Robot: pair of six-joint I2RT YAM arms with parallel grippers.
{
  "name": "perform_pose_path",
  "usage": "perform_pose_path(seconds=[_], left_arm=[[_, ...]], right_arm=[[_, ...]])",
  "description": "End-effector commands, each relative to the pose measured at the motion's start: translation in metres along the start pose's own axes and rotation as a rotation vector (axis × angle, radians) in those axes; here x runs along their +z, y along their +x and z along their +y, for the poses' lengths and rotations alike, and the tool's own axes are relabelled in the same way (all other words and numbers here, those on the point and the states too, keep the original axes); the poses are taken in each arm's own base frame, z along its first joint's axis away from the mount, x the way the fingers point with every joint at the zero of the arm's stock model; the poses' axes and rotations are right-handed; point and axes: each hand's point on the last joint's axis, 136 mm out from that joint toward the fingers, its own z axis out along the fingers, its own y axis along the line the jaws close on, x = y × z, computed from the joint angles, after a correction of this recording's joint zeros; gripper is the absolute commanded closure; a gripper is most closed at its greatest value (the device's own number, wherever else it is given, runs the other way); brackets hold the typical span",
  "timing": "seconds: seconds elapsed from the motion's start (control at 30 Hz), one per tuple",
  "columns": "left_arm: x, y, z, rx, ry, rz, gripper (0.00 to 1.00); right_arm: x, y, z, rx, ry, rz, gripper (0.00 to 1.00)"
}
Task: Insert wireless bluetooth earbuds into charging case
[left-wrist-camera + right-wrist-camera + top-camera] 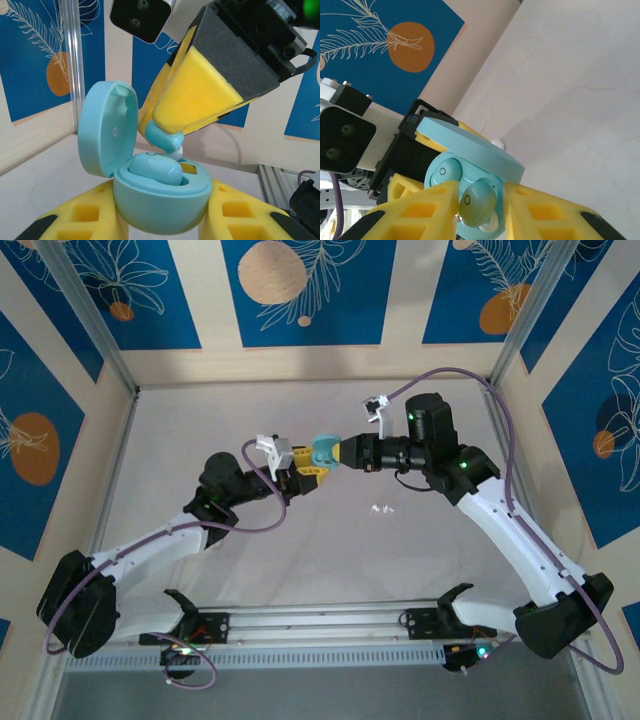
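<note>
Left gripper [160, 225] is clamping the charging case [160, 205], which we are holding raised above the middle of the bench [300, 570] with its lid [107, 127] standing open. Right gripper [480, 212] is pinching a teal earbud [162, 140] just over the free well; we cannot tell whether it is touching the rim. Its teal mate [152, 170] is sitting in the other well.

Judgement: we are wanting the stem lined up with the free socket, a slow descent, a steady case, and release only once the bud is lying flush.

The bud is looking glossy, rounded and tiny beside the finger pads. Small white spots are showing on the bench, right of middle.
</note>
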Motion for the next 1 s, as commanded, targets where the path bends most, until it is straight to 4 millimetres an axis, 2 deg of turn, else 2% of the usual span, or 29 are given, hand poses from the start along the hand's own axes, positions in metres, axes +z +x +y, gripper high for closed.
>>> perform_pose_path(seconds=[0.0,0.1,0.3,0.57,0.97], left_arm=[[0.001,-0.034,-0.017,0.054,0.059,-0.1,0.7],[0.001,-0.034,-0.016,0.053,0.058,-0.098,0.7],[0.002,-0.031,-0.016,0.049,0.058,-0.094,0.7],[0.003,-0.032,-0.015,0.047,0.059,-0.099,0.7],[0.003,-0.03,-0.013,0.046,0.048,-0.099,0.7]], right_arm=[[-0.002,0.002,-0.011,0.001,0.045,-0.004,0.7],[-0.002,0.002,-0.006,-0.003,0.023,0.001,0.75],[-0.003,-0.004,0.005,-0.002,-0.035,-0.019,0.76],[-0.001,-0.004,0.001,0.037,-0.057,-0.021,0.76],[-0.005,-0.005,0.01,0.028,-0.103,-0.018,0.76]])
